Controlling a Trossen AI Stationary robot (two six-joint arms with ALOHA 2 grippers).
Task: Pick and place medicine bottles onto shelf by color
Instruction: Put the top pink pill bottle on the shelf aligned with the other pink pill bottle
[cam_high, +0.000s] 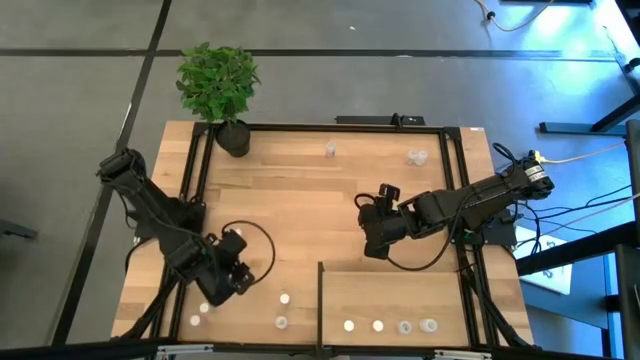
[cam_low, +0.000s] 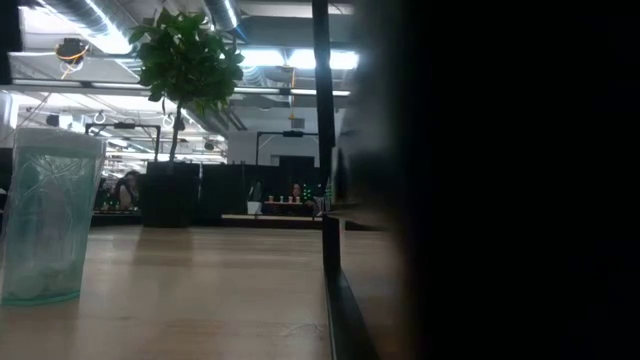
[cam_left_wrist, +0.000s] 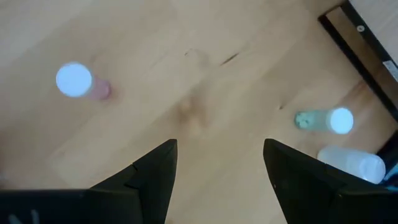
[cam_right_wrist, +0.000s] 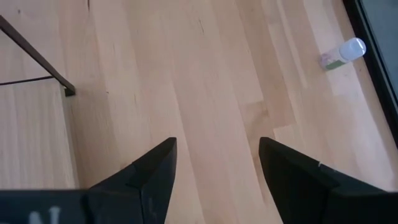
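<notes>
Planked tabletop (cam_high: 300, 200) lies under both tools, left (cam_left_wrist: 221, 163) and right (cam_right_wrist: 217, 163) (fingers apart, empty).

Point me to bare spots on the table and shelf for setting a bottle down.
Free: the wide middle of the table, between the plant and the right gripper; also the shelf along its back half. Crowded: the shelf's front edge, lined with four bottles, and the front-left corner, where the left gripper hangs open among loose bottles.
</notes>
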